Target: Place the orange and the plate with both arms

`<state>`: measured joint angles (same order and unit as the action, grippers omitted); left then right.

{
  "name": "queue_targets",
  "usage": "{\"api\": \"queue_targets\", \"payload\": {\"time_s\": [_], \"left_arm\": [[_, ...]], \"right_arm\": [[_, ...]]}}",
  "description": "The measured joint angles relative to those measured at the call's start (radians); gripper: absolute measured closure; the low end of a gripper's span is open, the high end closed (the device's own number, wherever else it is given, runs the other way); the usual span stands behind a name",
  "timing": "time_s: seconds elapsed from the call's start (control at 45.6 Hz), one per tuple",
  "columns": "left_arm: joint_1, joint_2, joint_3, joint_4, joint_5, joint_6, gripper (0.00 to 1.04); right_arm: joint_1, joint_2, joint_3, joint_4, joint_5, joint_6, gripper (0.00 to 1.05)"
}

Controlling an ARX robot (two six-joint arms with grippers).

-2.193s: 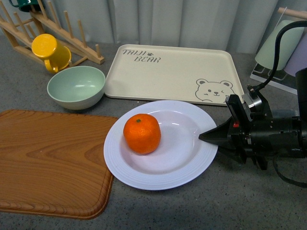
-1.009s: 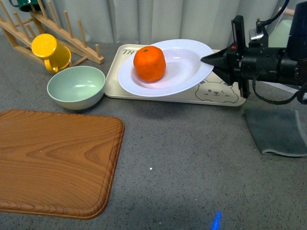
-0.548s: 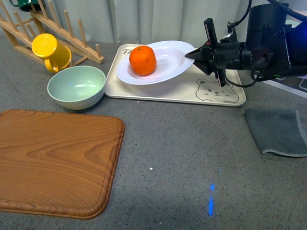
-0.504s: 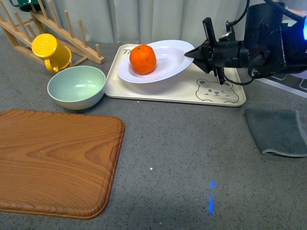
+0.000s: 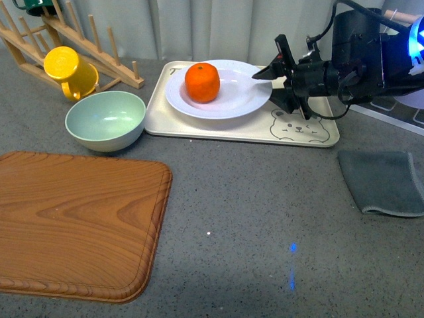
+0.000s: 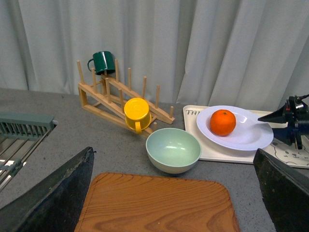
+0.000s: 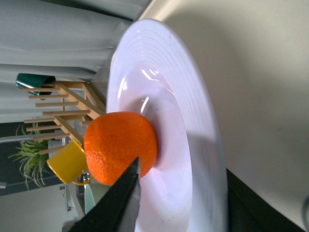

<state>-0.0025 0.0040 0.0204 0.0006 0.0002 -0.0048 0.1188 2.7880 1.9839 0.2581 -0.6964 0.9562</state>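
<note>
Front view: the right claw (image 5: pixel 267 87) sits released, its jaws spread around the rim of the round white ridged plate (image 5: pixel 225 101). The plate rests on the cream rectangular bear tray (image 5: pixel 199 124) and holds the bright round orange (image 5: pixel 202 82). The left claw (image 6: pixel 172 151) gapes wide.

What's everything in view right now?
orange: one, orange, on the plate
plate: one, white, on the tray
tray: one, cream, far middle
bowl: one, pale green, left of tray
yellow mug: one, yellow, on the rack
green mug: one, dark green, atop the rack
rack: one, wooden, far left
board: one, wooden, near left
cloth: one, grey, near right
curtain: one, white, behind
right tool: one, black, open astride the plate's rim
left tool: one, black, open, empty
</note>
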Motion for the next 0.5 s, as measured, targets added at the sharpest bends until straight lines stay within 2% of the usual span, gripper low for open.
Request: {"api": "queue_targets", "payload": {"time_s": [0.132, 0.219, 0.307, 0.395, 0.504], "left_arm": [[0.0, 0.0, 0.0, 0.0, 0.0, 0.0, 0.06], [0.0, 0.0, 0.0, 0.0, 0.0, 0.0, 0.06], [0.0, 0.0, 0.0, 0.0, 0.0, 0.0, 0.06], [0.0, 0.0, 0.0, 0.0, 0.0, 0.0, 0.06], [0.0, 0.0, 0.0, 0.0, 0.0, 0.0, 0.06]], "right_arm": [[-0.012, -0.016, -0.051, -0.005, 0.003, -0.024, 0.37], [-0.018, -0.037, -0.075, -0.005, 0.003, -0.035, 0.26], [-0.025, -0.09, -0.117, -0.014, 0.01, -0.07, 0.09], [-0.026, -0.17, -0.18, -0.031, 0.052, -0.156, 0.1], [-0.006, -0.292, -0.286, -0.076, 0.163, -0.391, 0.09]]}}
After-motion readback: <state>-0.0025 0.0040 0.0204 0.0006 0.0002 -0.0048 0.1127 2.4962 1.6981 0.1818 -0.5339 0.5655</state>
